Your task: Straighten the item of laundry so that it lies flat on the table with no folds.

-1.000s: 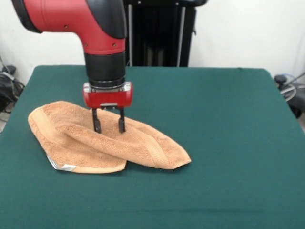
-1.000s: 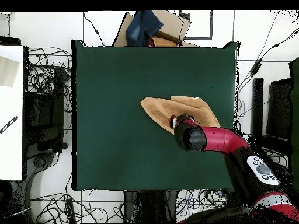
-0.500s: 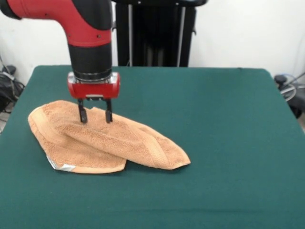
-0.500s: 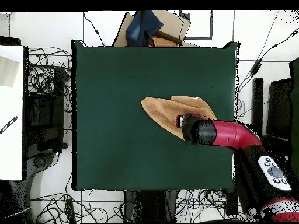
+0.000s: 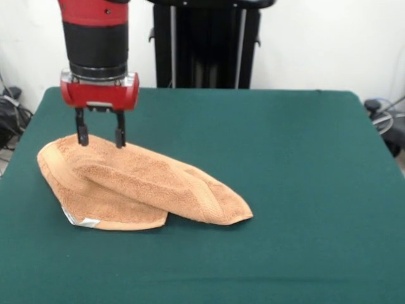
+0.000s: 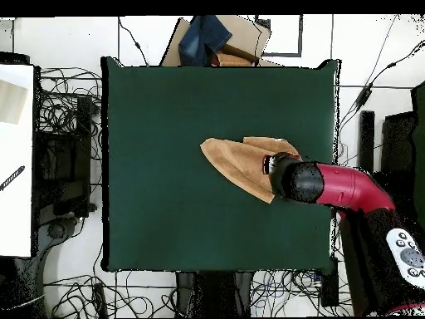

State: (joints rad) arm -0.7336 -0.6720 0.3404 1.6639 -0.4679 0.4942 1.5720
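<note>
Hand (image 5: pixel 100 135) is hovering with fingers spread and empty; folded towel (image 5: pixel 139 187) is lying just below it on the green worktop (image 5: pixel 285 190).

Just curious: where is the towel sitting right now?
In the front view the towel lies folded on the green table's left half, under the open pincer.

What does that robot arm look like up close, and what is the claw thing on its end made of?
The arm is a thick round tube, bright red with a black band at the wrist. Below the band sits a silver ring, then a rounded red block. From that block hang two thin, straight black fingers: that is the gripper. In the overhead view the arm shows a grey panel of buttons.
</note>
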